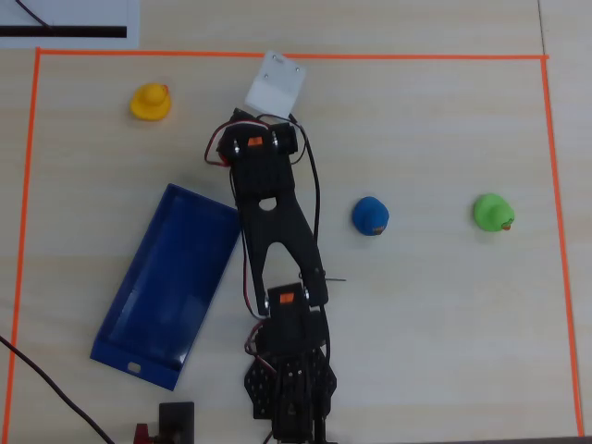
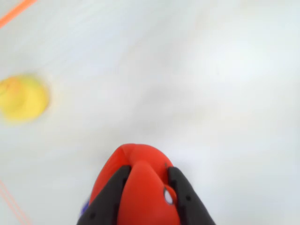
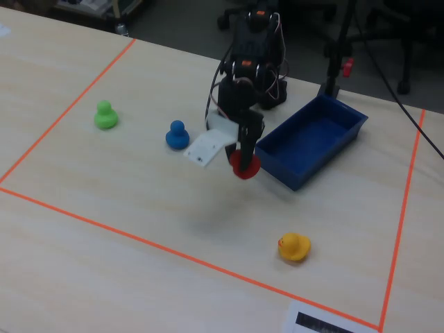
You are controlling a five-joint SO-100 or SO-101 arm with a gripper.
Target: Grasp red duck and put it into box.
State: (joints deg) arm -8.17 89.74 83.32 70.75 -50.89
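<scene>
My gripper (image 3: 245, 158) hangs above the table, shut on the red duck (image 3: 245, 166), just left of the box (image 3: 295, 182) in the fixed view. Up close in the wrist view, the glossy red duck (image 2: 140, 187) sits squeezed between the two black fingers (image 2: 110, 197) of the gripper (image 2: 147, 171). The box (image 1: 171, 277) is a shallow dark blue tray with nothing in it. From overhead, the arm and its white wrist mount (image 1: 275, 81) hide the red duck and the jaws.
A yellow duck (image 1: 150, 102) (image 3: 294, 246) (image 2: 21, 98) lies beyond the box. A blue duck (image 1: 370, 215) (image 3: 177, 135) and a green duck (image 1: 492, 212) (image 3: 105, 115) stand on the arm's other side. Orange tape (image 1: 277, 55) frames the work area.
</scene>
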